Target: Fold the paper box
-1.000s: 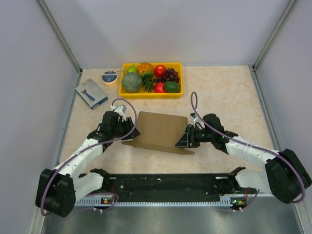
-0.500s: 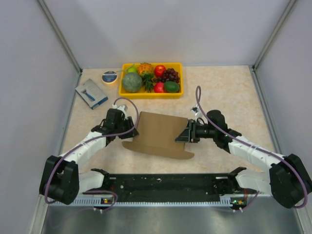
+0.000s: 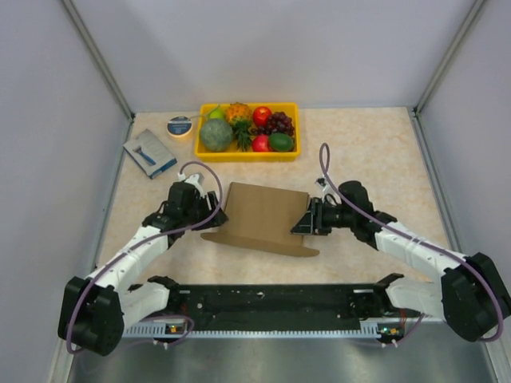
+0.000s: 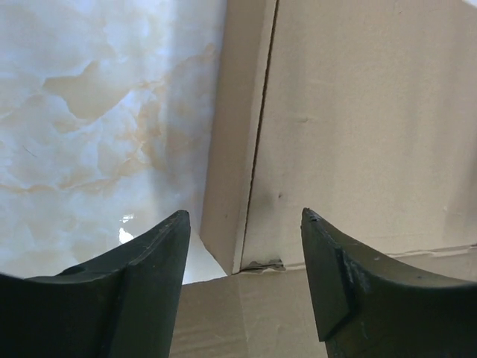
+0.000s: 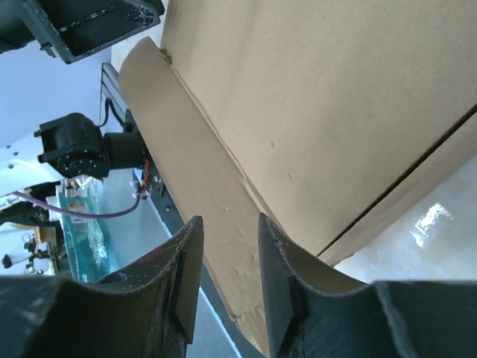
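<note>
counter [image 3: 375,152]: glossy beige marble-pattern, grey walls [image 3: 48,120] around | paper box [image 3: 263,217]: matte brown corrugated, creased | left fingers [image 4: 149,283]: released | right fingers [image 5: 179,291]: parted at its flap

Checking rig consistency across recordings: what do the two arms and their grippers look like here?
Both match: the left arm and right arm have white links with bulky black joints, each trailed by a looping purple cable. The left gripper and right gripper carry dark, matte, curved fingers tapering to blunt tips. No markings are legible.
</note>
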`<action>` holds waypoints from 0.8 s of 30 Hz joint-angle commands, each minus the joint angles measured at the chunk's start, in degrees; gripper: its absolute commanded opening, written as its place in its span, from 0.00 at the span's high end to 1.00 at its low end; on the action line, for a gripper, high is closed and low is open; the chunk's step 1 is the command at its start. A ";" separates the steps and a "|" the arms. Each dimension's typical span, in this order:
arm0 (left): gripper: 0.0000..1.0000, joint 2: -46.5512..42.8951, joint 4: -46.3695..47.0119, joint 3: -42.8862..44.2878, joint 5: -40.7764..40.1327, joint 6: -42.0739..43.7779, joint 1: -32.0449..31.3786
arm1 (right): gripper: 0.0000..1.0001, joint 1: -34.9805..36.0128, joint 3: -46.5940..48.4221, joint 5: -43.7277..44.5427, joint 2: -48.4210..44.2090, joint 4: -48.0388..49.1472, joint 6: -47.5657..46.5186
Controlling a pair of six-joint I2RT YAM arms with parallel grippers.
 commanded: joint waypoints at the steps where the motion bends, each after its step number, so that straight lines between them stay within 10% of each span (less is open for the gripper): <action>1: 0.39 4.53 1.05 -1.61 0.35 0.23 -0.20 | 0.64 -0.56 -1.27 0.69 3.60 4.74 -1.12; 4: 0.57 8.14 4.92 -4.16 2.99 -0.65 -0.20 | 0.65 -0.56 -3.57 2.88 5.73 4.94 -2.43; 10: 0.56 3.50 1.25 -3.56 0.44 0.49 -0.20 | 0.62 -0.21 0.64 10.35 -2.42 -7.63 -11.04; 13: 0.50 -0.81 -1.30 -2.07 -0.09 0.14 -0.20 | 0.37 3.12 6.52 14.83 -8.14 -15.28 -16.93; 17: 0.37 -8.70 -6.04 0.66 -2.98 -1.97 -0.11 | 0.16 26.14 16.70 32.77 -9.74 -24.93 -27.10; 24: 0.25 -28.03 -16.59 4.35 -16.25 -8.99 0.07 | 0.08 56.71 27.27 69.39 7.46 -33.55 -35.40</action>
